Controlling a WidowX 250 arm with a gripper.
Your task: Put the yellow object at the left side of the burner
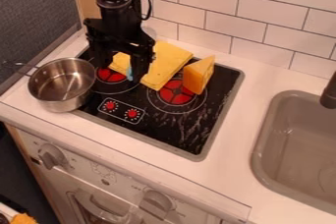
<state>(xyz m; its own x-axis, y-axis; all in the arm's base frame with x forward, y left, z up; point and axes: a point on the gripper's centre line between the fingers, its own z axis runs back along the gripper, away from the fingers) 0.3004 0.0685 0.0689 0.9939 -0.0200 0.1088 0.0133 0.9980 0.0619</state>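
Black and spread wide, the claw [119, 72] hangs to the left of the right burner [175, 95], its fingers apart. Two yellow things lie near that burner, a cloth [168, 63] and a wedge [199, 75]; which one the task means, I cannot tell. The cloth reaches from the burner's upper left edge to the claw, and part shows between the fingers; whether they touch it is unclear. The wedge stands upright at the burner's upper right, apart from the claw, with the cloth between them. It looks like cheese, with a deeper orange face toward the lower left, a paler yellow side and a pointed top. The cloth is flat, soft yellow and straight-edged. Something small and light blue [129, 74] shows by the right-hand finger in the view. Farther left of the burner sits a steel pot [61, 101].
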